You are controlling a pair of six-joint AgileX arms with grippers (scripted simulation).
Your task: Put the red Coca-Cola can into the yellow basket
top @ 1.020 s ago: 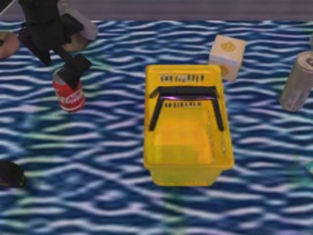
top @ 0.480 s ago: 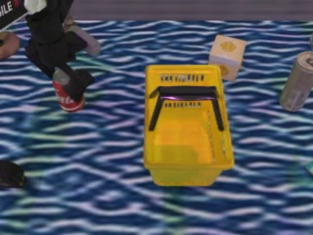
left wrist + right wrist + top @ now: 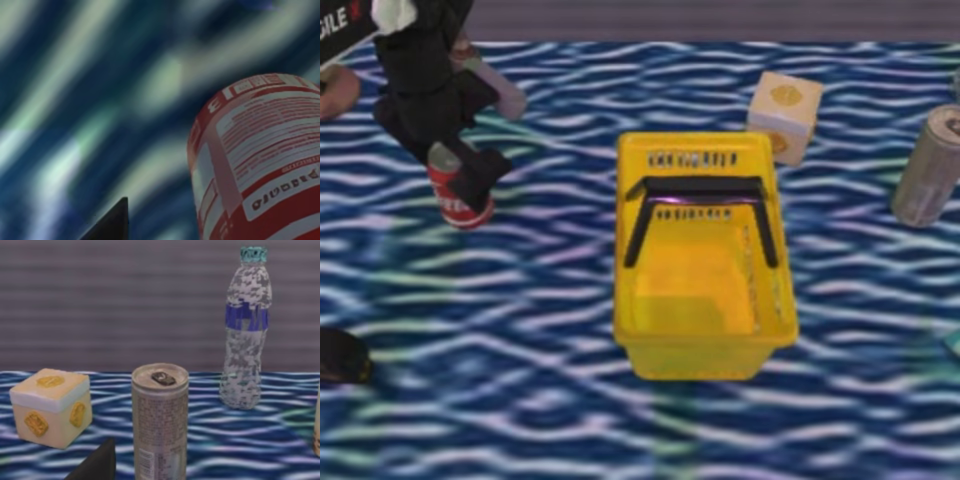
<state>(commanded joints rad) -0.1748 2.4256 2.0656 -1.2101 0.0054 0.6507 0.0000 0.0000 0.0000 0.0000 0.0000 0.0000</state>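
The red Coca-Cola can (image 3: 453,205) stands upright on the table at the top view's left, well left of the yellow basket (image 3: 705,330). My left gripper (image 3: 463,182) reaches down over the can's top and hides most of it. It is open. In the left wrist view the can (image 3: 260,165) fills the near side, and one dark fingertip (image 3: 111,224) stands apart from it with a gap between. The basket sits mid-table with its black handle (image 3: 700,187) folded across it and nothing inside. My right gripper is out of the top view; one of its fingertips (image 3: 97,462) shows in the right wrist view.
A cream cube (image 3: 783,115) stands just behind the basket's right corner. A tall grey-silver can (image 3: 930,165) is at the right edge. A clear water bottle (image 3: 246,330) stands beyond it. A dark object (image 3: 340,355) lies at the left edge.
My left gripper has come down and slightly right over the red can, covering more of it. Can, basket and the other things have stayed put.
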